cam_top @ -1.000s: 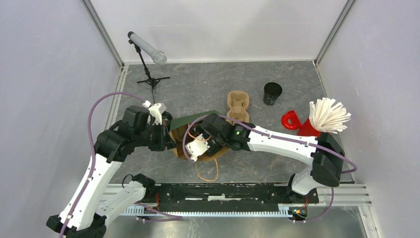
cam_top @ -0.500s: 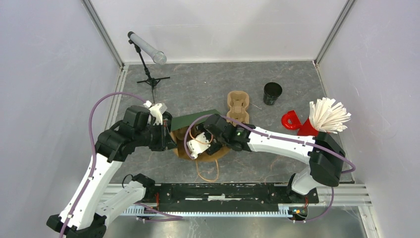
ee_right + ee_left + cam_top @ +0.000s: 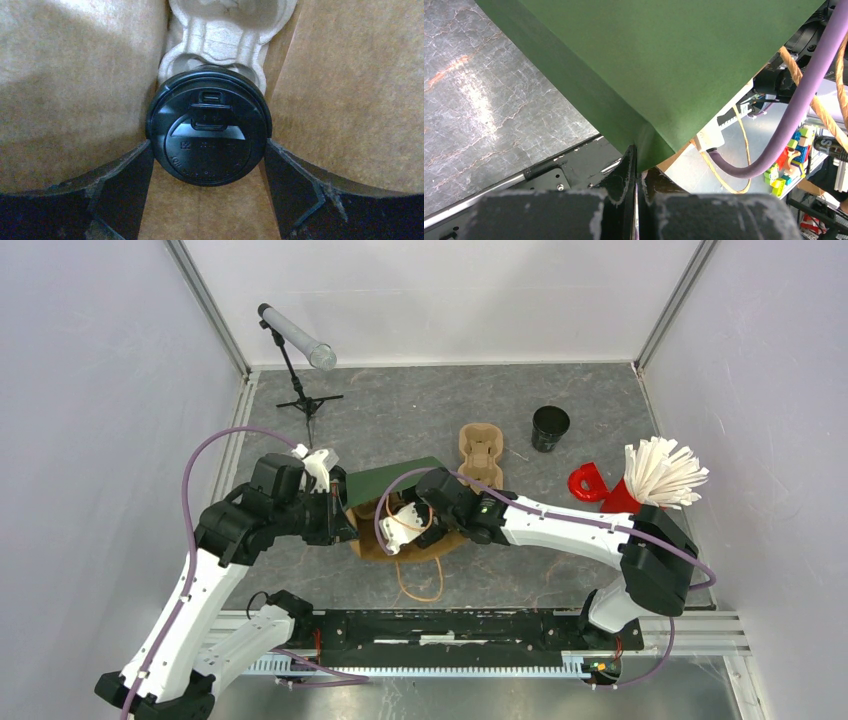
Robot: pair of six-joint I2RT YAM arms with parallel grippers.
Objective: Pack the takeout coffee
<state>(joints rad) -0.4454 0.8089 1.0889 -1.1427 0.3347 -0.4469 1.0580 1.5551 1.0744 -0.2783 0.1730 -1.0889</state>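
The takeout coffee (image 3: 208, 132), a black cup with a black sip lid, shows in the right wrist view, seated in a pulp tray (image 3: 225, 30) between brown paper walls. My right gripper (image 3: 208, 150) reaches into the green paper bag (image 3: 395, 480), and its fingers (image 3: 125, 170) press both sides of the lid. My left gripper (image 3: 638, 160) is shut on the bag's green edge (image 3: 664, 60) and holds the mouth up. In the top view the bag hides the cup.
A second pulp tray (image 3: 480, 452) lies behind the bag, with a lidless black cup (image 3: 550, 427) to its right. A red holder with white sticks (image 3: 660, 475) stands at the right. A microphone stand (image 3: 300, 350) is at the back left. The bag's cord handle (image 3: 420, 585) loops toward the near edge.
My right wrist has moved a little farther into the bag's mouth. The left arm and the bag edge have stayed put.
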